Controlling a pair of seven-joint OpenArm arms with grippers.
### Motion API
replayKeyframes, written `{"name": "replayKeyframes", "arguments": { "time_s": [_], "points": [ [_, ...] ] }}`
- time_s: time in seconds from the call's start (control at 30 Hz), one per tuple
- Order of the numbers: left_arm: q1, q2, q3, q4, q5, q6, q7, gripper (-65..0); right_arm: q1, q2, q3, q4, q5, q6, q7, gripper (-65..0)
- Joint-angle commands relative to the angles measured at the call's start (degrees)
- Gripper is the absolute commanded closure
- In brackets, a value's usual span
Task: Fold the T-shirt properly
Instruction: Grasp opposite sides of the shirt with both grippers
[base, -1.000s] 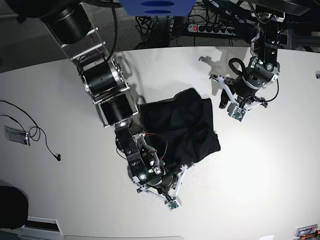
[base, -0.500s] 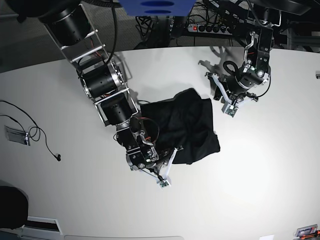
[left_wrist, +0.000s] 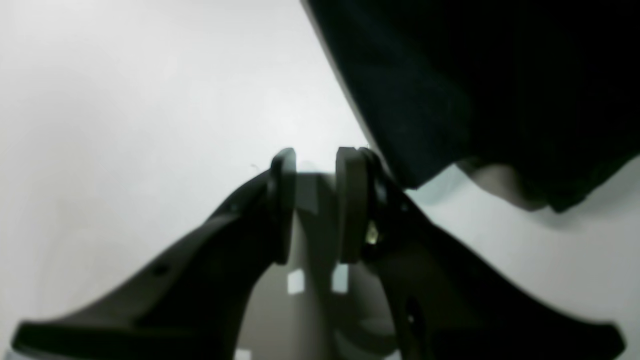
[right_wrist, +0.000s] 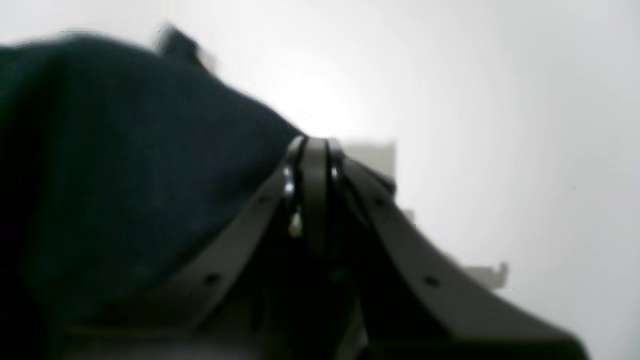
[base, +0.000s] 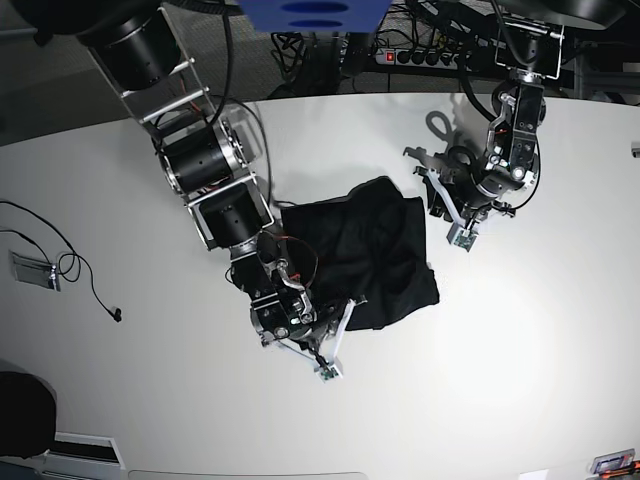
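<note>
Tabletop (base: 520, 350), white, smooth and matte, curves across the whole base view and takes up most of it; broad bare stretches lie to the right of the cloth and toward the near edge. On it, about the middle, lies the T-shirt (base: 370, 255), soft black fabric with no print, bunched into a rough, rumpled block with creases across its top and an uneven lower hem.

The right arm (base: 215, 180), stacked black cylinders in silver brackets, slants down from the top left to the shirt's lower left edge. The right gripper (base: 335, 340) sits there with its grey jaws pressed together; in the right wrist view (right_wrist: 315, 165) the pads meet with no gap, the dark cloth lies just beside them on the left, and I cannot tell whether any fabric is pinched between them.

The left arm (base: 515, 120) comes down from the top right. The left gripper (base: 450, 215) hangs just beside the shirt's upper right edge, apart from it. In the left wrist view (left_wrist: 315, 200) the jaws stand partly apart with only white table between the flat dark pads, and the shirt's straight hem (left_wrist: 360, 115) runs just past the right-hand pad.

A thin black cable (base: 70, 265) loops near the table's far left edge, well apart from the shirt.
</note>
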Motion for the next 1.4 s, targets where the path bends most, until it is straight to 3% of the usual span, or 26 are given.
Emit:
{"name": "replayKeyframes", "arguments": {
  "time_s": [0.0,0.17,0.27,0.4,0.53,0.77,1.03,1.2,1.37],
  "points": [
    [-1.4,-0.6,-0.3,0.5,0.3,0.2,0.1,-14.5,0.6,1.4,0.1,3.1,0.0,0.2,-0.7,0.0],
    [-4.2,-0.1,0.0,0.1,0.4,0.3,0.2,-14.5,-6.1,2.5,0.1,14.1,0.0,0.2,-5.8,0.0],
    [-6.6,2.0,0.1,-3.9,0.7,0.3,0.2,-14.5,-7.1,5.0,0.1,17.5,0.0,0.2,-6.5,0.0],
    [-8.8,4.4,3.1,-7.9,4.9,0.3,-0.1,-14.5,-11.0,5.6,0.2,20.6,0.0,0.2,-7.7,0.0],
    [-11.1,7.1,3.9,-8.5,9.2,0.3,-0.1,-14.5,-15.0,8.8,0.3,25.5,0.0,0.2,-8.5,0.0],
    [-17.6,7.5,4.0,-15.5,10.1,0.3,-0.1,-14.5,-19.9,11.8,0.6,35.9,0.0,0.2,-13.2,0.0],
    [-21.4,7.4,4.0,-15.7,10.3,0.5,-0.1,-14.5,-28.7,14.7,0.6,48.8,0.0,0.2,-16.6,0.0],
    [-24.2,7.3,4.0,-17.2,10.3,3.9,-0.1,-14.5,-33.5,14.7,0.6,54.6,0.0,0.2,-16.7,0.0],
    [-19.7,7.4,4.0,-8.1,10.1,3.9,-0.1,-14.5,-31.5,14.8,6.8,54.6,0.0,0.2,-18.4,0.0]
  ]
}}
